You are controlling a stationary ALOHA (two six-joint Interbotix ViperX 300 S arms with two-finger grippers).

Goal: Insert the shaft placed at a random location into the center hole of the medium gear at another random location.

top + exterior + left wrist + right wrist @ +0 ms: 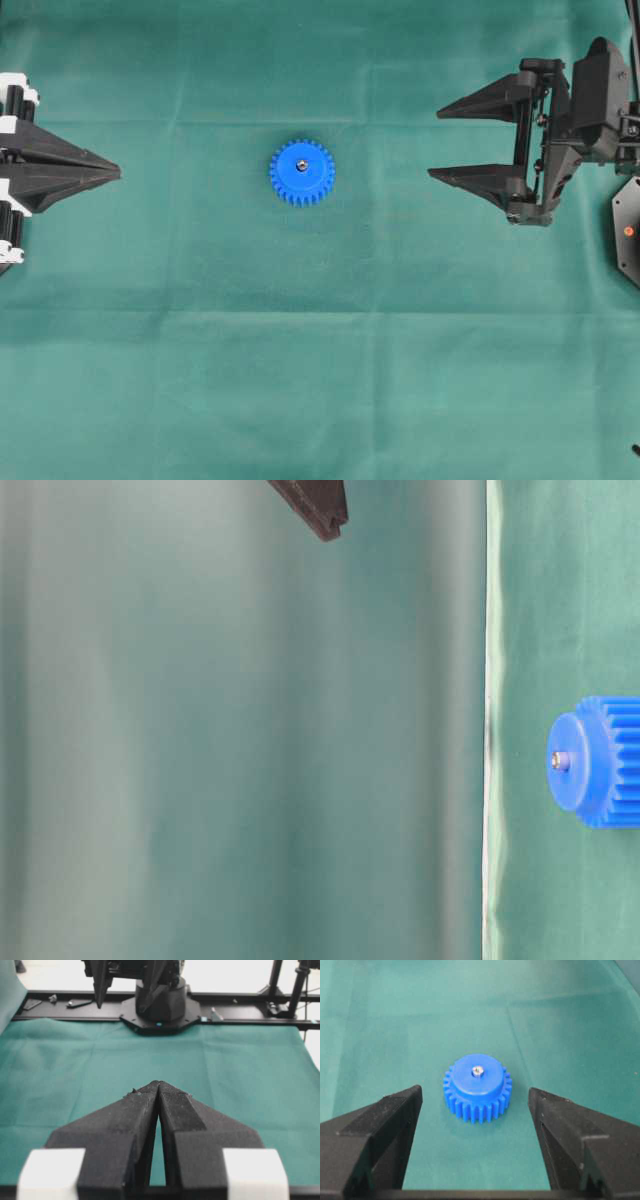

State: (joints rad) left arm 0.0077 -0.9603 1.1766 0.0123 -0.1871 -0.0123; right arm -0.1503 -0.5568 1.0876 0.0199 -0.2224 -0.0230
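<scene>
1. The green cloth (320, 380) covers the whole work surface, with faint fold lines crossing it.
2. The right gripper (436, 144) reaches in from the right edge of the overhead view, its fingers pointing toward the middle. Its jaws stand wide apart with nothing between them, well clear of the gear. In its own wrist view the two black fingers (385, 1120) frame the gear from either side at a distance.
3. The left gripper (118, 174) lies level at the left edge of the overhead view, pointing toward the centre. Its jaws are pressed together tip to tip and hold nothing; the left wrist view shows the two fingers (135, 1115) meeting along a thin seam.
4. The medium gear (301, 172) lies flat on the cloth a little above the middle of the overhead view, between the two grippers and apart from both.
5. The shaft (478, 1070) stands in the center hole of the gear's raised hub, its silvery end showing just above the hub face; it hides the hole itself.
</scene>
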